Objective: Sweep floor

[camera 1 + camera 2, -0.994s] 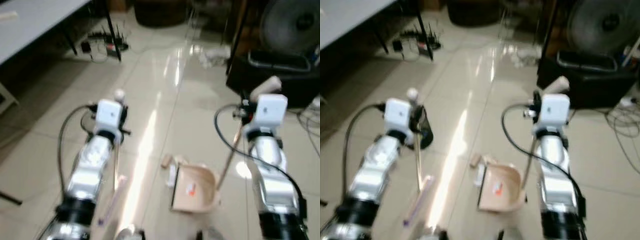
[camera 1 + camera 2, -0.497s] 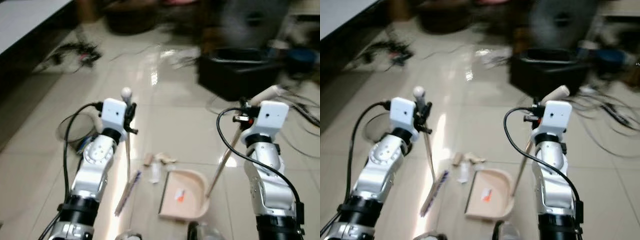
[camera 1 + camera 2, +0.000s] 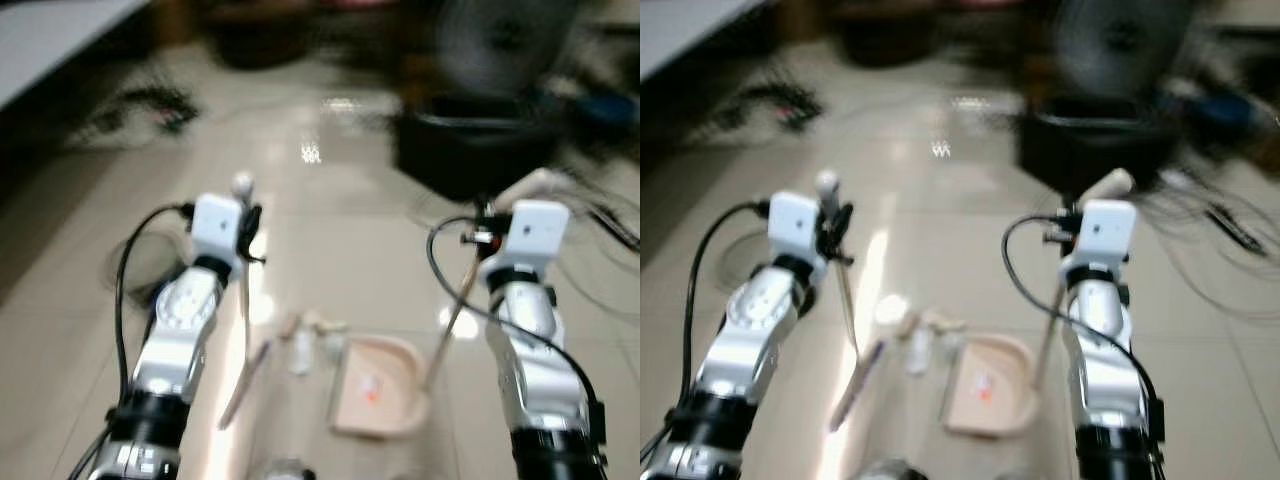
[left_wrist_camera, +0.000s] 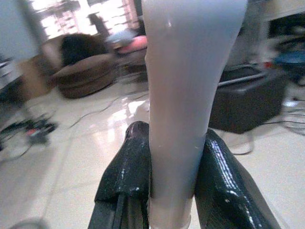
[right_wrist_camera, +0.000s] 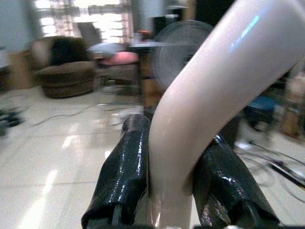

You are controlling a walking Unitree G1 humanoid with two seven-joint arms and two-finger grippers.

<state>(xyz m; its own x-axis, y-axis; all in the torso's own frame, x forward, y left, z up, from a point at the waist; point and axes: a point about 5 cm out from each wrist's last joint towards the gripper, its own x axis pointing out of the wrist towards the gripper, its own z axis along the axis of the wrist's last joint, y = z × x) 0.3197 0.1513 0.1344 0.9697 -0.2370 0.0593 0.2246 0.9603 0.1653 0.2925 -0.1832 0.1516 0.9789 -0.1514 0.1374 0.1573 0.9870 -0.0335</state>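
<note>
where debris point(image 3: 303, 345) lies, dustpan point(image 3: 378, 400) (orange scrap inside) just beside

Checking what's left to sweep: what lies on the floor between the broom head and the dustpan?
In the left eye view, a few small pale scraps of litter lie on the tiles between the broom head and the dustpan; blur hides what they are.

Broom point(image 3: 243, 340): thin pale handle with a rounded white top, standing near upright with its purplish head down on the glossy tiled floor point(image 3: 340, 240). Dustpan point(image 3: 378, 388): beige, flat on the tiles with a small orange-red bit inside, its long pale handle rising at a slant to a curved grip. Small pale debris point(image 3: 302, 340) lies blurred between broom head and pan mouth.
</note>
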